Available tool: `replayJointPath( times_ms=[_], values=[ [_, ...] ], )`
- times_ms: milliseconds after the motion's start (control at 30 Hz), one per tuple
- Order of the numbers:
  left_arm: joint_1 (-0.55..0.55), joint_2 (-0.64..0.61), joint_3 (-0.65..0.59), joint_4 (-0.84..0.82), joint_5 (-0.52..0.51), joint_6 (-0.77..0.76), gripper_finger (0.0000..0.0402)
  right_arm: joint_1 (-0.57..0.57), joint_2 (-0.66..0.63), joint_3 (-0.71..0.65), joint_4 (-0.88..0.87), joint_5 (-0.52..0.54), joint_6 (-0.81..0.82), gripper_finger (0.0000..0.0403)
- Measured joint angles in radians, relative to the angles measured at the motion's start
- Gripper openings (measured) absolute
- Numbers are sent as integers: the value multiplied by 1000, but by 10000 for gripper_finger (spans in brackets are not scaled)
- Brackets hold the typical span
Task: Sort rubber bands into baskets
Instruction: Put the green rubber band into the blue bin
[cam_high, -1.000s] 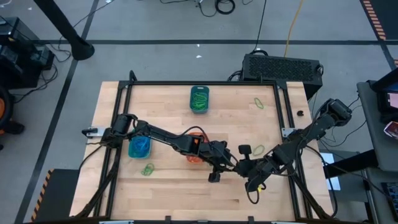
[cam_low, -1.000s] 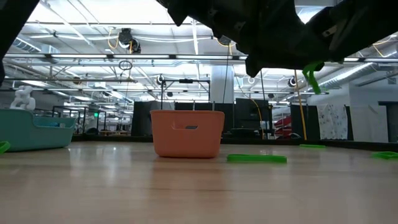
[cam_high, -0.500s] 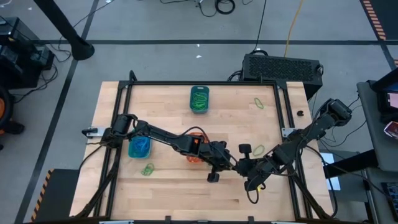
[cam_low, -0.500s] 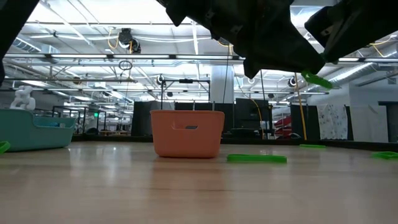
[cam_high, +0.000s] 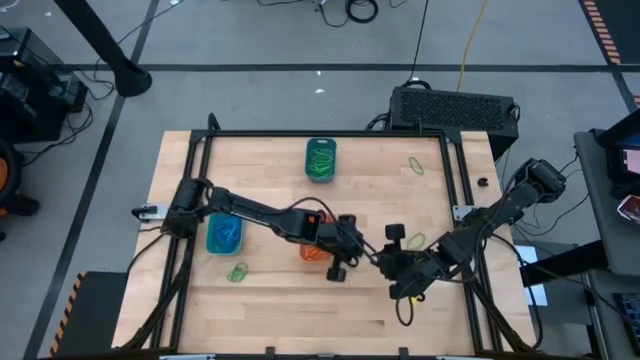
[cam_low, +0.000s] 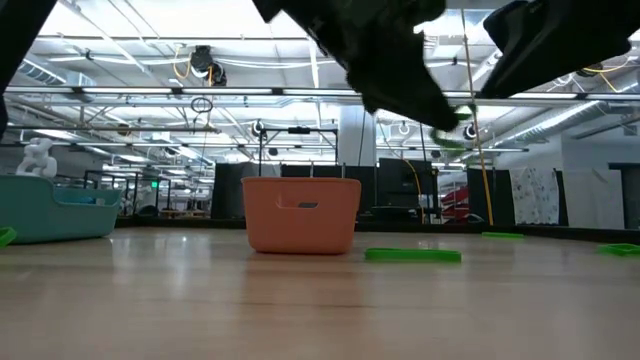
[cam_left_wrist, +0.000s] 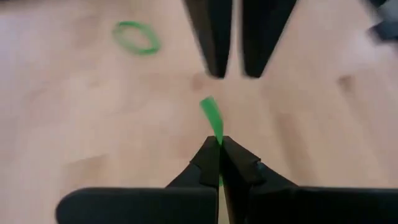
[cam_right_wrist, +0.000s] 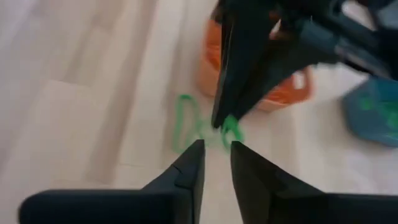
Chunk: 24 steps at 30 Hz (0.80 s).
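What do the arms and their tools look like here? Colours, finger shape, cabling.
Both arms are dark, near-black, built of slim jointed links. The left arm passes over the orange basket near its wrist. The left tool ends in two black fingers tapering to narrow wedge tips; the right tool has the same dark tapered pair. Black cables trail off the table edge beside the right arm.

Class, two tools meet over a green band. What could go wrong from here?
The left tool pinches the green rubber band only by its end; it may slip out. The right tool, jaws apart, sits very close, so parting could snag it. The orange basket lies nearby: a wrong landing spot.
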Motion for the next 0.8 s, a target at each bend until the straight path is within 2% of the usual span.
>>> replayJointPath(
  times_ms=[200, 333, 400, 600, 733, 800],
  values=[
    [75, -108, 0, -245, -291, 97, 2, -19, 0, -6, -10, 63, 3, 105],
    [189, -174, 0, -342, -420, 118, 2, -33, 0, -27, 40, 69, 0, 109],
    [268, -187, 0, -362, -408, 116, 1, -40, 0, -48, 90, 93, -22, 108],
    [481, -173, -18, -327, -166, 100, 1, -70, 0, -130, 202, 224, -81, 100],
    [578, -154, -53, -280, -145, 99, 1, -110, 0, -173, 241, 323, -117, 97],
    [616, -152, -59, -274, -126, 92, 0, -137, 0, -183, 250, 328, -127, 95]
  ],
)
